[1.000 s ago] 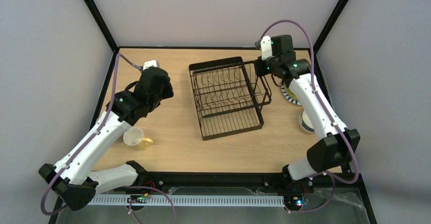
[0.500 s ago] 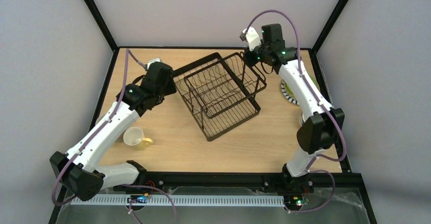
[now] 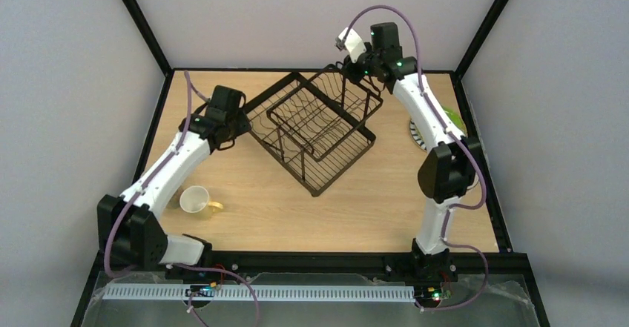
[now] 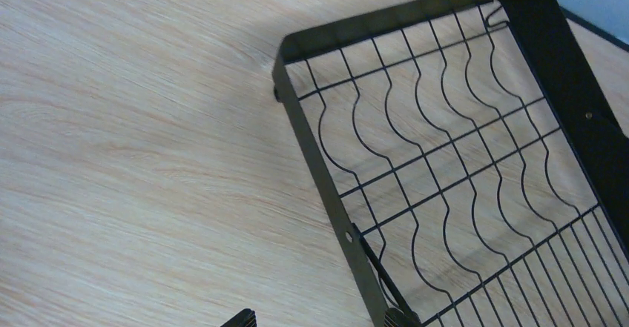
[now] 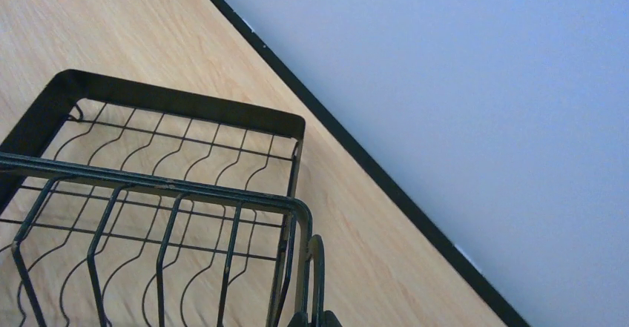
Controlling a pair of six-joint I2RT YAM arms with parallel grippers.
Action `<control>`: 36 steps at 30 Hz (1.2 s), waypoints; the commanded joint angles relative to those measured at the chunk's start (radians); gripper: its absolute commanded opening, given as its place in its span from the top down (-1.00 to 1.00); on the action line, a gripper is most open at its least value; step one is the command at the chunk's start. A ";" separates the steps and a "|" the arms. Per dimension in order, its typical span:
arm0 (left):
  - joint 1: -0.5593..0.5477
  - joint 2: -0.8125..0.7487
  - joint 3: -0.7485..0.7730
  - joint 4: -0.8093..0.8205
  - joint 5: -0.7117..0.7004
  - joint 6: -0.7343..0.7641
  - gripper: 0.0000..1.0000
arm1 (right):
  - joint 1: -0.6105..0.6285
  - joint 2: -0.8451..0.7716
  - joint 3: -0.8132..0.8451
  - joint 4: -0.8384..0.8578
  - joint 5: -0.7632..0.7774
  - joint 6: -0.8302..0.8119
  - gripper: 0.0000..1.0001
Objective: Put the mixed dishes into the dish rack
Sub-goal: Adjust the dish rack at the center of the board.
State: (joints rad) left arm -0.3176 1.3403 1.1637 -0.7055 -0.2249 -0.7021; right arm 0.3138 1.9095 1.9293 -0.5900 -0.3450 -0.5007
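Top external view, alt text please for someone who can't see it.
A black wire dish rack sits skewed on a table, the right end effector shut on its far corner and the left end effector open at its left corner. A white mug with a yellow handle sits near the left arm; plates show behind the right arm.

The black wire dish rack (image 3: 315, 130), with curved plate dividers and a raised basket section, sits cornerwise. A wire at the basket's far corner is pinched in the closed fingers of the right gripper (image 3: 345, 71), and the low rim lies below the wide-spread fingers of the left gripper (image 3: 241, 124). A white mug with a yellow handle (image 3: 196, 201), its mouth showing, lies well apart from the left fingers. A striped-rim plate (image 3: 417, 134) and a lime green plate (image 3: 453, 119) lie well apart from the right fingers, partly hidden.
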 commanded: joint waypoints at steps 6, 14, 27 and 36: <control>0.011 0.154 0.054 0.087 0.012 0.010 -0.98 | 0.010 0.136 0.170 0.101 -0.056 -0.124 0.95; 0.024 0.303 0.052 0.161 0.061 -0.031 -0.97 | -0.020 0.222 0.327 0.074 -0.084 -0.159 0.89; 0.042 0.472 0.137 0.217 0.060 -0.128 -0.92 | -0.024 0.242 0.339 0.073 -0.124 -0.163 0.71; 0.046 0.456 0.154 0.217 0.089 -0.153 -0.86 | -0.030 0.235 0.318 0.071 -0.132 -0.157 0.70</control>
State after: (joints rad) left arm -0.2737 1.7954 1.2804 -0.5404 -0.1547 -0.8234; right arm 0.2882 2.1418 2.2356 -0.5312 -0.4557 -0.6476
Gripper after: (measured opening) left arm 0.931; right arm 0.151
